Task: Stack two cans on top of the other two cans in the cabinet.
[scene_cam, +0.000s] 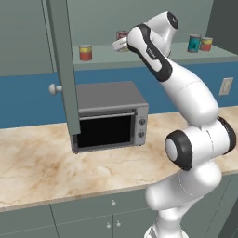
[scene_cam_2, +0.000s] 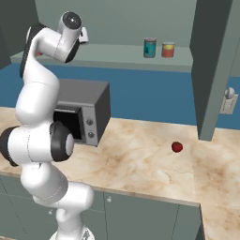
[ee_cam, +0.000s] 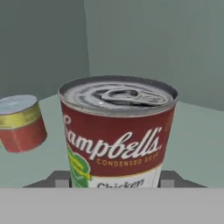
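Note:
In the hand view the tall red-and-white can [ee_cam: 116,135] stands upright between my fingertips [ee_cam: 62,180], which press against both its sides; my gripper [ee_cam: 115,181] is shut on it. A squat red-orange can [ee_cam: 19,122] sits just left of it on the cabinet shelf [ee_cam: 192,131]. From the left base view the arm hides most of the red-and-white can [scene_cam: 122,35], with my gripper [scene_cam: 119,44] at its front. The same squat can [scene_cam: 85,52] stands further left there. The teal can [scene_cam: 194,43] and the second red-orange can [scene_cam: 206,44] stand together at the shelf's right.
The cabinet's tall door [scene_cam: 62,69] hangs open at the left with its round knob [scene_cam: 55,88]; the other door [scene_cam_2: 213,70] stands open at the right. A silver toaster oven [scene_cam: 109,116] sits on the marble counter [scene_cam: 42,162]. A small red item [scene_cam_2: 176,146] lies on the counter.

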